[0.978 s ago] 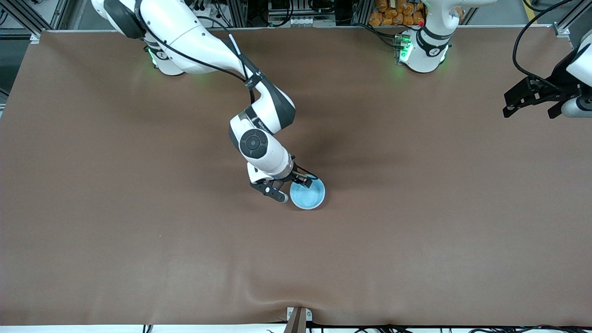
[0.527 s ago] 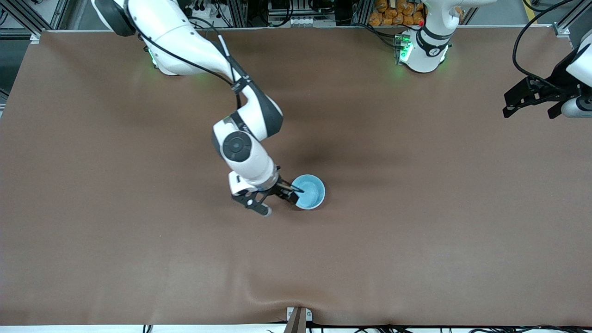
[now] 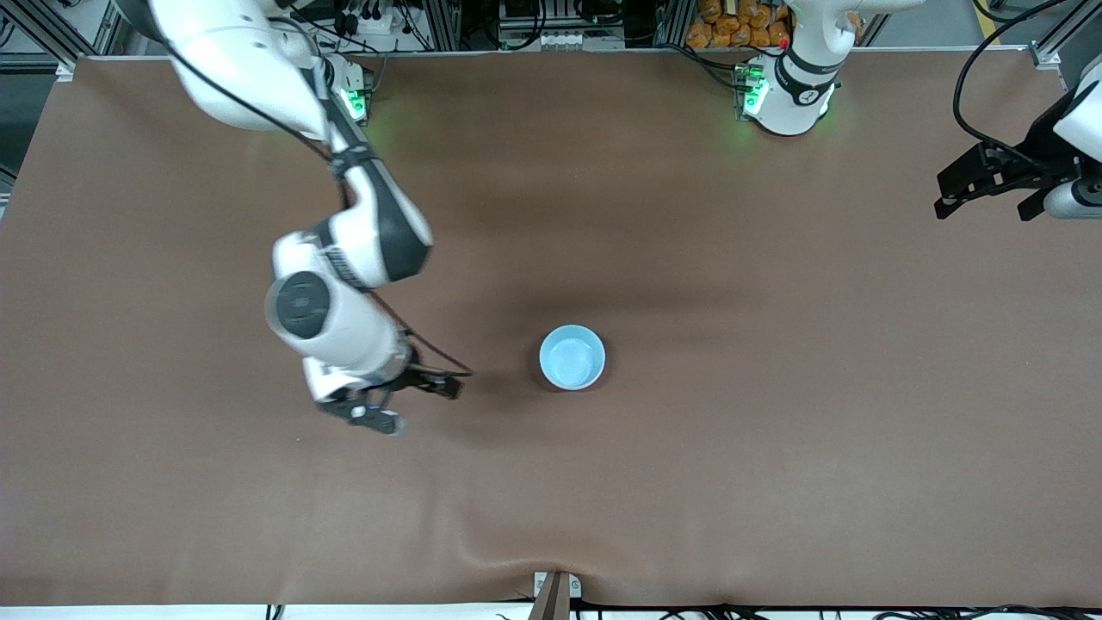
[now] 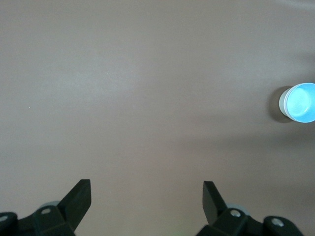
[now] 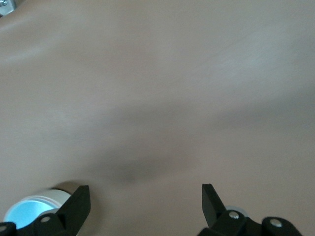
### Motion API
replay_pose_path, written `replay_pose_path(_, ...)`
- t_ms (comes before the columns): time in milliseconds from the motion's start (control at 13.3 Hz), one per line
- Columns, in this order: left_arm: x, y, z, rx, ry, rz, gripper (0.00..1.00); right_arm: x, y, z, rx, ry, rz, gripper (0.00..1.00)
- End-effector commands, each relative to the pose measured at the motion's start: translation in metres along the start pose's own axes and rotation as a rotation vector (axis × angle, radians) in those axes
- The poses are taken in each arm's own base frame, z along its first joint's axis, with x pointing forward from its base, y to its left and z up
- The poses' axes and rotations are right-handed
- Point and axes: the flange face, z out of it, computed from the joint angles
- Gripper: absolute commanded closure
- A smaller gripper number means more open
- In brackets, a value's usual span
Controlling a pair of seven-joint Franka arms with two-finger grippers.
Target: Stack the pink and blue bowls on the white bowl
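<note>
A wide brown worktop seen from above, with two white robot arms based along its upper edge. Near the middle sits a single light blue bowl, upright and empty. In the left wrist view a pale wall shows under the blue rim, so it probably rests on top of other bowls (the pink and white bowls cannot be seen separately, so this is a judgement).

The right gripper hangs over bare worktop, well apart from the bowl, toward the right arm's end of the worktop. Its fingers are spread apart and hold nothing. The left gripper waits at the left arm's end, raised over the edge of the worktop, fingers also apart and empty.

The stacking looks finished, with the blue bowl released on top. The next move appears to call only for the right arm to clear away without brushing the stack.
</note>
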Motion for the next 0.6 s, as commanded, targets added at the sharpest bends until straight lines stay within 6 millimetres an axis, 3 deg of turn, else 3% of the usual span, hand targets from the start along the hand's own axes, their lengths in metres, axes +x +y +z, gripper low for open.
replay_pose_path(0, 0.001, 0.003, -0.004, -0.02, 0.007, 0.015, 0.0, -0.008, 0.071, -0.055, -0.013, -0.033, -0.117, 0.0)
replay_pose_path(226, 0.001, 0.002, -0.003, -0.02, 0.005, 0.015, 0.0, -0.014, 0.154, -0.121, -0.011, -0.044, -0.181, 0.0)
replay_pose_path(527, 0.001, 0.003, -0.004, -0.02, 0.006, 0.016, 0.0, -0.03, 0.217, -0.197, -0.01, -0.053, -0.272, 0.0)
